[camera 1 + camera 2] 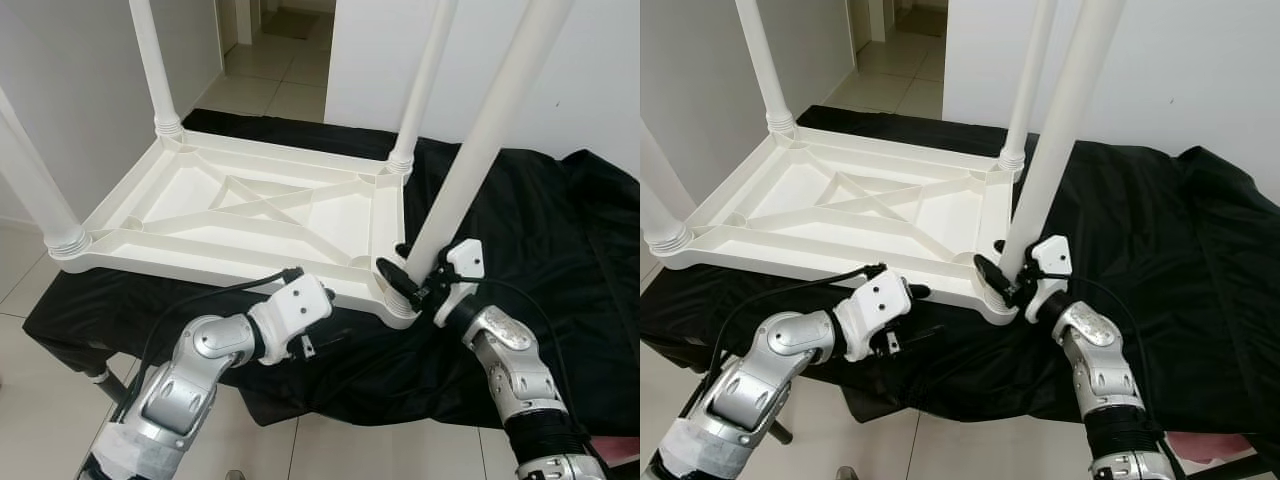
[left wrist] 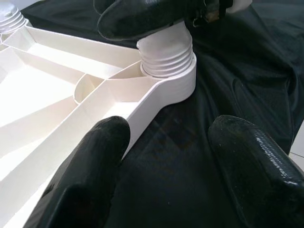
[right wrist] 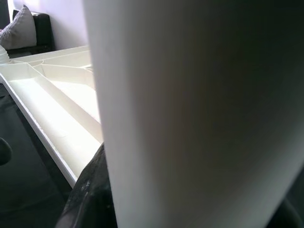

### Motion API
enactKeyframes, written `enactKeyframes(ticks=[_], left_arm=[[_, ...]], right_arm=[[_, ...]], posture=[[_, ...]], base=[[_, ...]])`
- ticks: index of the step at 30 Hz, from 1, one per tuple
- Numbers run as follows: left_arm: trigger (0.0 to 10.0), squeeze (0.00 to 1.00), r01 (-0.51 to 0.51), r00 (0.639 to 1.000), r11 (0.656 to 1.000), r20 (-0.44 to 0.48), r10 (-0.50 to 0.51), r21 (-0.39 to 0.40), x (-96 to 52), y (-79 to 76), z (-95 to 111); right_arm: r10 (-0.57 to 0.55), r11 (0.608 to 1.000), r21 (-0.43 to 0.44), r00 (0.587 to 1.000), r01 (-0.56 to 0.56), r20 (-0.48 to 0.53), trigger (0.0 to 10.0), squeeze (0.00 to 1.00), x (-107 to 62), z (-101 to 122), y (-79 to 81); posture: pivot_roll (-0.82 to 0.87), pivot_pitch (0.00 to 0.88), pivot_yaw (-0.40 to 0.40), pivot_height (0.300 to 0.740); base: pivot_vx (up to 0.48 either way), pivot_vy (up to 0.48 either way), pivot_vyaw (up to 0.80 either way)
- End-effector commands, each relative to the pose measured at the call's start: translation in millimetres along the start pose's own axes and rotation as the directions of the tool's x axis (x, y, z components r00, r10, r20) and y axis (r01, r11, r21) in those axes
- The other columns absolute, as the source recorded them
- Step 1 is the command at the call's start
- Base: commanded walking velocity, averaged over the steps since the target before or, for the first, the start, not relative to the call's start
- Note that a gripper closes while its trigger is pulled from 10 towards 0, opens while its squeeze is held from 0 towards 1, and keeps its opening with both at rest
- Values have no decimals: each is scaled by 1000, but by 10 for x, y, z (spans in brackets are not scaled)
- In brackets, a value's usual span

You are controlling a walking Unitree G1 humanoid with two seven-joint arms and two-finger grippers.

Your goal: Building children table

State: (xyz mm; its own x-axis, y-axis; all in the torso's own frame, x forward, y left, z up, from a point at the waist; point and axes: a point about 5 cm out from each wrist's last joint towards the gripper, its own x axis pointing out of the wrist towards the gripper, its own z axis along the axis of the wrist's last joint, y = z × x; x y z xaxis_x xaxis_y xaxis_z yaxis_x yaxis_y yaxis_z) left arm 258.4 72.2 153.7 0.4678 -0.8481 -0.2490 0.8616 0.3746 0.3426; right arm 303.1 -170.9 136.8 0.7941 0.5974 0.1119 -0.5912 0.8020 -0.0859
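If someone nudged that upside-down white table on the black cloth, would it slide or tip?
The table top lies flat and broad on the black cloth, so tipping seems unlikely. It looks like thin ribbed plastic, probably light, and may slide, dragging the loose cloth. The right gripper at one leg likely steadies it.

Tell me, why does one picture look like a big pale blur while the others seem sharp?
Right wrist view: the table leg sits right against the lens, soft and shaded. Left wrist view: the left hand's fingers are near and slightly blurred, with glare on one. Eye views: evenly lit and crisp, the right hand at the leg's base.
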Motion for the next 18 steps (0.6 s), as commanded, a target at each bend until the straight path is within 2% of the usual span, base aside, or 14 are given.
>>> enactKeyframes(ticks=[1, 9, 11, 18], left_arm=[[10000, 0, -37, 999, 999, -4, 37, 13, 7, 28, 30], [10000, 0, -46, 999, 999, 0, 46, -3, 7, 7, 21], [10000, 0, -74, 997, 997, -4, 74, -12, 19, 21, -7], [10000, 0, -85, 996, 996, 3, 85, -24, 24, 6, 0]], right_arm=[[-6, 1000, 9, 1000, 6, -28, 10000, 0, -27, -68, -20], [-103, 995, 15, 995, 103, -16, 10000, 0, -34, -32, 61], [-155, 987, 52, 988, 154, 17, 10000, 0, -42, 13, 110], [-249, 967, 70, 968, 246, 33, 10000, 0, -75, 25, 197]], posture=[[36, 45, -21, 740], [24, 63, -37, 740], [22, 68, -47, 740], [19, 74, -53, 740]], base=[[0, 0, 0], [0, 0, 0], [0, 0, 0], [0, 0, 0]])
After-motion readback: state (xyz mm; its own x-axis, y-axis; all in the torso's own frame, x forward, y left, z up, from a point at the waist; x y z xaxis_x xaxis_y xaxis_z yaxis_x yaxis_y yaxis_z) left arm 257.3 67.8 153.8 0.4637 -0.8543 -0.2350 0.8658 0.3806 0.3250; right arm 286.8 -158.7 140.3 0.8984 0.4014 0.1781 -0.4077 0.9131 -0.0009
